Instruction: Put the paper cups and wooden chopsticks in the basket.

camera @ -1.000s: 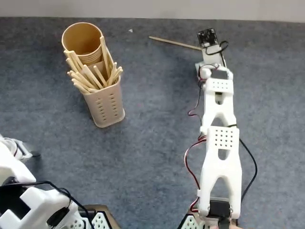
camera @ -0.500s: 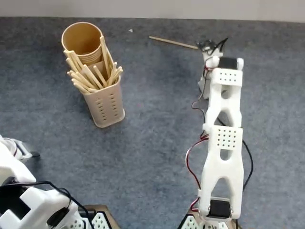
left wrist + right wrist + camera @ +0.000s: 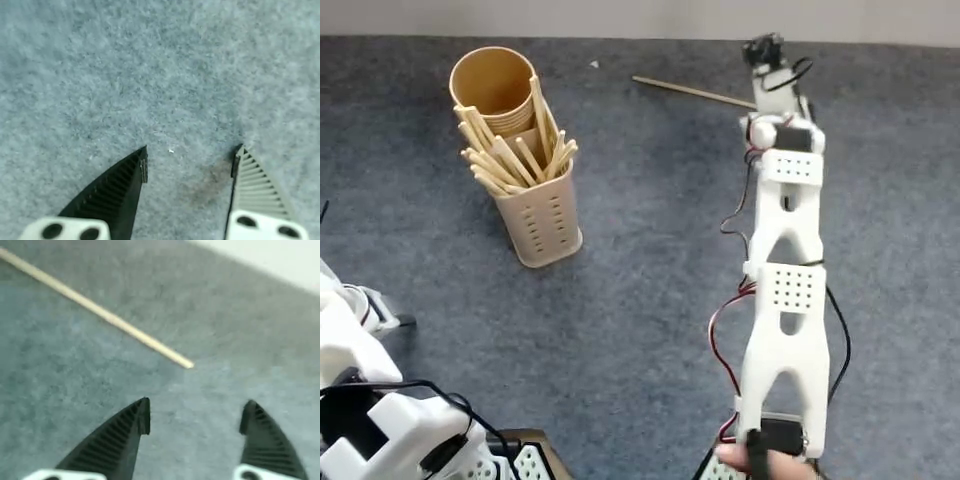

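Now the right end effector (image 3: 195, 415) has pushed out toward the desk's far edge, jaws wide and empty just short of the lone chopstick (image 3: 100, 312), seemingly the last piece outside the basket (image 3: 545, 225), so a grasp looks near.

The paper cup (image 3: 492, 85) and chopsticks (image 3: 510, 155) sit in the basket (image 3: 545, 220) at left, a loose chopstick (image 3: 690, 91) lying farther back and right, near the right gripper (image 3: 195, 415).

Bright, even overhead light; shadows soft and faint
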Robot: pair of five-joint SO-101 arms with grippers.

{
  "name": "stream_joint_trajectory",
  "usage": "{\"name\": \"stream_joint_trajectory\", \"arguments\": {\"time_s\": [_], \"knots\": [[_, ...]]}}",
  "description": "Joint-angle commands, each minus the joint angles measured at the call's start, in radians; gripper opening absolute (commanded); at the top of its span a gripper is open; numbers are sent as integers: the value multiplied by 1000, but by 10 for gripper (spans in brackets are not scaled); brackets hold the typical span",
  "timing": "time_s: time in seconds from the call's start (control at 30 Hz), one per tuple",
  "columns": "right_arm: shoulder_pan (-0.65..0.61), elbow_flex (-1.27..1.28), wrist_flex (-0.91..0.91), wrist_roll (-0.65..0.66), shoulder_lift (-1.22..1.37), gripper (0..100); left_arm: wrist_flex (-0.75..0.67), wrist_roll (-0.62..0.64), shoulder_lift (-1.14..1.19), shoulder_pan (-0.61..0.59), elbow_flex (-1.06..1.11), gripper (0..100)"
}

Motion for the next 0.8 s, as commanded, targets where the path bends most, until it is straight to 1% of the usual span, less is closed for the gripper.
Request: {"name": "stream_joint_trajectory", "arguments": {"time_s": [0.0, 0.07, 0.13, 0.23, 0.27, 0.33, 0.47, 0.5, 0.53, 0.6, 0.67, 0.77], "knots": [[-36, 170, -97, 34, -61, 317, 11, -15, -19, 16, 33, 274], [-38, 234, -136, 49, -65, 317, 11, -78, -19, 16, 51, 274], [-30, 237, -151, 49, -61, 317, 8, -120, -19, 4, 68, 274], [-13, 240, -145, 51, -61, 315, 5, -124, -19, -41, 68, 274], [-10, 239, -114, 52, -62, 314, 5, -126, -19, -53, 67, 274], [-8, 239, 5, 52, -67, 314, 6, -126, -19, -67, 65, 274], [-10, 176, 323, 52, -82, 314, 5, -127, -19, -79, 65, 274], [-10, 145, 380, 46, -87, 314, 5, -127, -19, -81, 65, 274], [-10, 107, 398, 44, -87, 314, 5, -127, -19, -81, 65, 274], [-8, 30, 364, 44, -85, 314, 8, -127, -19, -74, 67, 274], [-5, -22, 259, 44, -85, 314, 9, -127, -19, -73, 68, 274], [-5, -4, 68, 44, -70, 314, 5, -127, -19, -79, 68, 274]]}}
